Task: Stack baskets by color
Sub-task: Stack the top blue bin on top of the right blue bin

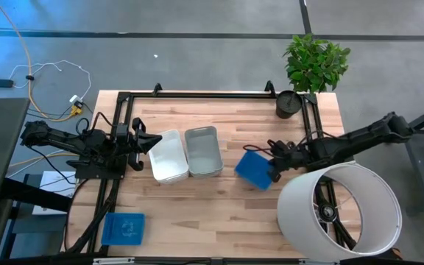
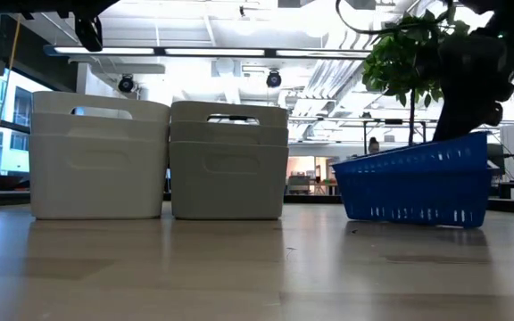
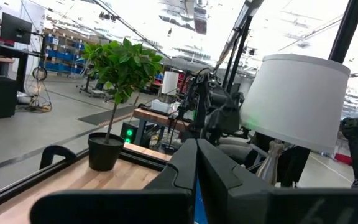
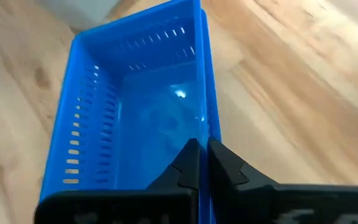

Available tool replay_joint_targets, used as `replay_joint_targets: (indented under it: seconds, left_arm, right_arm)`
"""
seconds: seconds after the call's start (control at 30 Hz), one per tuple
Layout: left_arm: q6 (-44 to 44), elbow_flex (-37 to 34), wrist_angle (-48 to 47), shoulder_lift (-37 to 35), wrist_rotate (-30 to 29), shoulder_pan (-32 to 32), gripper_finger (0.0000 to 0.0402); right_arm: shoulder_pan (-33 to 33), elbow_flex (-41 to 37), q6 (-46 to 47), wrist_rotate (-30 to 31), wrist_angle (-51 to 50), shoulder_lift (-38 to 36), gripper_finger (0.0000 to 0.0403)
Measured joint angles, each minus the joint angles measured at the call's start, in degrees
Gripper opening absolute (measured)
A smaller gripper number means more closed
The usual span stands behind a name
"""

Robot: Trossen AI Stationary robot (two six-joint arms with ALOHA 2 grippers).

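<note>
My right claw (image 1: pixel 273 171) is pinched tight on the rim of a shallow blue rectangular plastic basket with slotted walls (image 1: pixel 255 170). In my right wrist view the two dark fingers (image 4: pixel 199 163) meet on the basket's (image 4: pixel 135 106) long wall, one inside and one outside. In the low view this blue basket (image 2: pixel 415 183) sits tilted, the end toward my claw raised, the other end low at the wooden desk (image 2: pixel 239 267); I cannot tell whether that low end touches the wood.

My left claw (image 1: pixel 144 143) is fully closed with nothing in it, and hangs at the left edge of the desk (image 1: pixel 219 213), just beside a white rectangular plastic basket with rounded corners (image 1: pixel 168 156). In my left wrist view its fingers (image 3: pixel 194 168) are pressed together.

The white basket stands near the desk's middle, touching or nearly touching a translucent grey rectangular plastic basket (image 1: pixel 202 151) on its right. In the low view both look like stacks, white (image 2: pixel 98 159) and grey (image 2: pixel 229 160), each showing more than one rim. A second blue basket with white marks (image 1: pixel 124 228) lies alone at the desk's front left corner.

A big white cylinder with a wheel inside (image 1: pixel 338 211) occupies the front right, and a green plant in a black pot (image 1: pixel 309 70) stands at the back right.
</note>
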Motion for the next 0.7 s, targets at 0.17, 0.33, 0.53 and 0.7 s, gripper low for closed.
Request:
replay_joint_targets:
  seconds: [0.17,0.33,0.53,0.7]
  left_arm:
    - [0.0,0.0,0.0,0.0,0.0,0.0,0.0000]
    - [0.1,0.0,0.0,0.0,0.0,0.0,0.0000]
    - [0.0,0.0,0.0,0.0,0.0,0.0,0.0000]
    - [0.0,0.0,0.0,0.0,0.0,0.0,0.0000]
  right_arm:
    - [0.9,-0.8,1.1,1.6,1.7,-0.3,0.0000]
    - [0.8,-0.8,0.0,3.0,1.7,-0.3,0.0001]
    - [0.7,-0.8,-0.5,2.2,1.6,-0.3,0.0014]
    - [0.7,-0.8,-1.0,1.5,1.6,-0.3,0.0041]
